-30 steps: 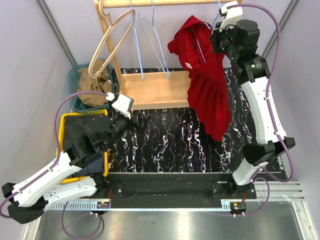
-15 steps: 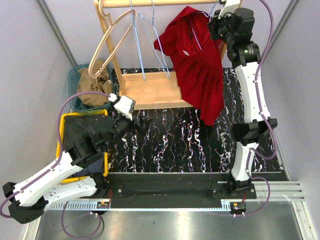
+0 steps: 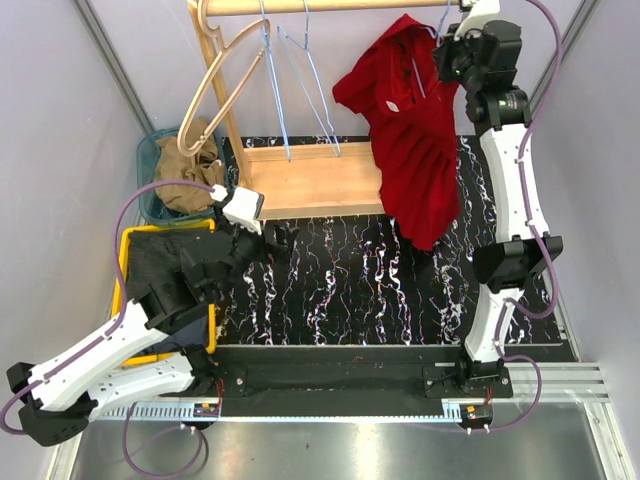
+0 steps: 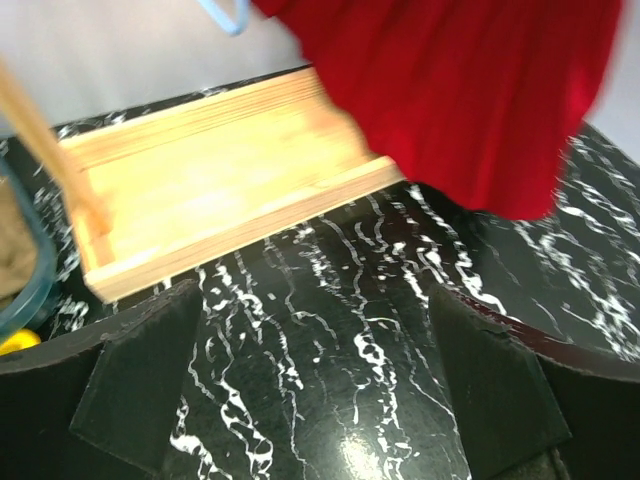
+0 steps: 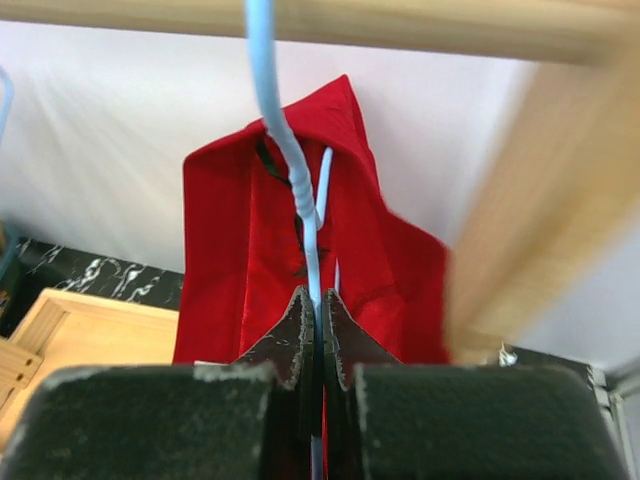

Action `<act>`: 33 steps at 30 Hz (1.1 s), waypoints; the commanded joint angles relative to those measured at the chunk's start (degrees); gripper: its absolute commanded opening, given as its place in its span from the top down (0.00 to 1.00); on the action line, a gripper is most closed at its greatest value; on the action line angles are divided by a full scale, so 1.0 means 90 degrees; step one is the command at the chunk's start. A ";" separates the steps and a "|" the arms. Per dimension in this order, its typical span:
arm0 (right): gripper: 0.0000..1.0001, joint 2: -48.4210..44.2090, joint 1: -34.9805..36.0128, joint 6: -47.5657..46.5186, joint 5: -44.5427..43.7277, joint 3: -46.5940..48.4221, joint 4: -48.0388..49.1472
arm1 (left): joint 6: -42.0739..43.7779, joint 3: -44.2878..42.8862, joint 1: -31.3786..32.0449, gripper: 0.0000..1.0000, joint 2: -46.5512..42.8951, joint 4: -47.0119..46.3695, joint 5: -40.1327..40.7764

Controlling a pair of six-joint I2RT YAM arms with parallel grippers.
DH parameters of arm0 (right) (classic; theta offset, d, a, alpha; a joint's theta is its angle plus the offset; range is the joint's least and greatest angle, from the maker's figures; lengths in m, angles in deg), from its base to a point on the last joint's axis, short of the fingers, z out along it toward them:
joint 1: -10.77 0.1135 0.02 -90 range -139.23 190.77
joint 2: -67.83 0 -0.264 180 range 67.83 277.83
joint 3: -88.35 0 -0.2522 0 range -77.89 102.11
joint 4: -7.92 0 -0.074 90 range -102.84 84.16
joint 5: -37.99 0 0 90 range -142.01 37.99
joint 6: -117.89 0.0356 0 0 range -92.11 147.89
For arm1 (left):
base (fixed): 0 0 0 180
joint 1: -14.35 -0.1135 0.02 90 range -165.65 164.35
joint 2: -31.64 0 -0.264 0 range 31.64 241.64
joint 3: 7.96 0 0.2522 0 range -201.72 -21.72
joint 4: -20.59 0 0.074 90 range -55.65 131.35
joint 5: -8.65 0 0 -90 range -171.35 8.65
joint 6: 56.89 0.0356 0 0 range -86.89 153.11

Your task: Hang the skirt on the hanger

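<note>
Right gripper [image 5: 318,335] pinches blue hanger [image 5: 287,160]; rack post [image 5: 525,210] just beside. Left gripper [image 4: 315,380] gapes, empty. Red skirt [image 3: 420,150] hangs further right than half a second ago.

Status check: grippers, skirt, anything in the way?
Right gripper shut on blue hanger neck, up at the rail. Left gripper open, empty, low over table. Red skirt hangs on that hanger. Rack post close beside it; hook seating unclear.

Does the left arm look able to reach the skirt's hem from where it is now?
Probably yes: the left claw is open and faces the skirt, with only table between them.
</note>
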 commanded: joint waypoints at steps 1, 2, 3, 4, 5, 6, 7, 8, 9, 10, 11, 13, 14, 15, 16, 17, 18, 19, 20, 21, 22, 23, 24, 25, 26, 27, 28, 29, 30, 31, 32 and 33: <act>1.00 -0.0527 -0.0521 0.0377 -0.0315 -0.0189 0.0349 | -0.0399 -0.0150 -0.0072 0.01 0.0209 0.0009 0.0751; 0.86 -0.0585 -0.0512 0.0368 -0.0315 -0.0248 0.0349 | -0.0428 -0.0151 -0.0101 0.01 0.0238 0.0019 0.0781; 0.72 -0.0721 -0.0512 0.0339 -0.0150 -0.0374 0.0358 | -0.0487 -0.0160 -0.0121 0.01 0.0296 0.0009 0.0781; 0.57 -0.0800 -0.0521 0.0319 -0.0061 -0.0433 0.0358 | -0.0507 -0.0180 -0.0150 0.01 0.0326 0.0009 0.0791; 0.30 -0.0984 -0.0521 0.0319 0.0026 -0.0501 0.0416 | -0.0507 -0.0209 -0.0208 0.01 0.0355 0.0019 0.0771; 0.22 -0.1083 -0.0522 0.0290 0.0259 -0.0647 0.0456 | -0.0478 -0.0229 -0.0238 0.01 0.0413 0.0019 0.0742; 0.13 -0.1180 -0.0512 0.0193 0.0387 -0.0736 0.0504 | -0.0458 -0.0267 -0.0277 0.01 0.0453 0.0019 0.0693; 0.08 -0.1346 -0.0521 0.0172 0.0437 -0.0833 0.0553 | -0.0458 -0.0316 -0.0393 0.01 0.0501 0.0048 0.0567; 0.02 -0.1434 -0.0512 0.0182 0.0350 -0.0863 0.0554 | -0.0487 -0.0384 -0.0462 0.01 0.0599 0.0097 0.0518; 0.00 -0.1522 -0.0521 0.0211 0.0321 -0.0902 0.0554 | -0.0507 -0.0511 -0.0530 0.01 0.0638 0.0233 0.0498; 0.00 -0.1726 -0.0512 0.0211 0.0291 -0.1028 0.0563 | -0.0536 -0.0589 -0.0657 0.01 0.0677 0.0311 0.0449; 0.00 -0.1971 -0.0521 0.0299 0.0252 -0.1185 0.0554 | -0.0575 -0.0716 -0.0765 0.01 0.0726 0.0438 0.0371; 0.00 -0.2262 -0.0521 0.0318 0.0262 -0.1398 0.0534 | -0.0575 -0.0746 -0.0852 0.01 0.0717 0.0478 0.0332; 0.00 -0.2401 -0.0512 0.0357 0.0281 -0.1517 0.0515 | -0.0633 -0.0775 -0.0892 0.01 0.0668 0.0536 0.0370; 0.00 -0.2576 -0.0512 0.0406 0.0301 -0.1663 0.0486 | -0.0672 -0.0834 -0.0970 0.01 0.0668 0.0653 0.0535; 0.00 -0.2945 -0.0521 0.0571 0.0339 -0.1974 0.0398 | -0.0741 -0.0854 -0.1019 0.01 0.0639 0.0722 0.0653; 0.00 -0.3142 -0.0512 0.0650 0.0436 -0.2170 0.0340 | -0.0906 -0.0883 -0.1068 0.01 0.0600 0.0809 0.0751; 0.00 -0.3347 -0.0521 0.0786 0.0515 -0.2385 0.0281 | -0.0994 -0.0902 -0.1233 0.01 0.0590 0.0965 0.0829; 0.00 -0.3813 -0.0521 0.0903 0.0574 -0.2899 0.0203 | -0.1082 -0.0903 -0.1312 0.01 0.0570 0.1044 0.0917; 0.00 -0.4069 -0.0512 0.1098 0.0700 -0.3214 0.0202 | -0.1325 -0.0912 -0.1419 0.01 0.0580 0.1122 0.0947; 0.00 -0.4333 -0.0521 0.1206 0.0798 -0.3526 0.0144 | -0.1433 -0.0922 -0.1710 0.01 0.0599 0.1277 0.0821; 0.00 -0.4848 -0.0521 0.1304 0.0973 -0.4148 0.0124 | -0.1676 -0.0922 -0.1877 0.01 0.0648 0.1356 0.0762; 0.00 -0.5114 -0.0512 0.1527 0.1062 -0.4464 0.0095 | -0.1775 -0.0903 -0.2043 0.01 0.0697 0.1405 0.0674; 0.00 -0.5359 -0.0512 0.1636 0.1169 -0.4767 0.0066 | -0.1854 -0.0883 -0.2460 0.01 0.0755 0.1474 0.0403; 0.00 -0.5786 -0.0521 0.1734 0.1392 -0.5311 0.0056 | -0.1941 -0.0864 -0.2677 0.01 0.0814 0.1484 0.0294; 0.00 -0.5965 -0.0521 0.1957 0.1520 -0.5558 0.0056 | -0.2039 -0.0854 -0.2883 0.01 0.0950 0.1494 0.0177; 0.00 -0.6092 -0.0512 0.2075 0.1628 -0.5773 0.0007 | -0.2059 -0.0854 -0.3300 0.01 0.1028 0.1494 0.0021; 0.04 -0.6219 -0.0512 0.2154 0.1996 -0.6085 -0.0022 | -0.2079 -0.0863 -0.3488 0.01 0.1194 0.1503 -0.0048; 0.06 -0.6240 -0.0512 0.2251 0.2184 -0.6223 -0.0061 | -0.2069 -0.0912 -0.3703 0.01 0.1282 0.1494 -0.0107; 0.09 -0.6230 -0.0454 0.2301 0.2272 -0.6360 -0.0119 | -0.2079 -0.0932 -0.4092 0.01 0.1370 0.1484 -0.0214; 0.11 -0.6201 -0.0395 0.2320 0.2293 -0.6642 -0.0130 | -0.2098 -0.0951 -0.4270 0.01 0.1535 0.1455 -0.0273; 0.11 -0.6182 -0.0317 0.2253 0.2225 -0.6790 -0.0120 | -0.2089 -0.0961 -0.4455 0.01 0.1624 0.1348 -0.0370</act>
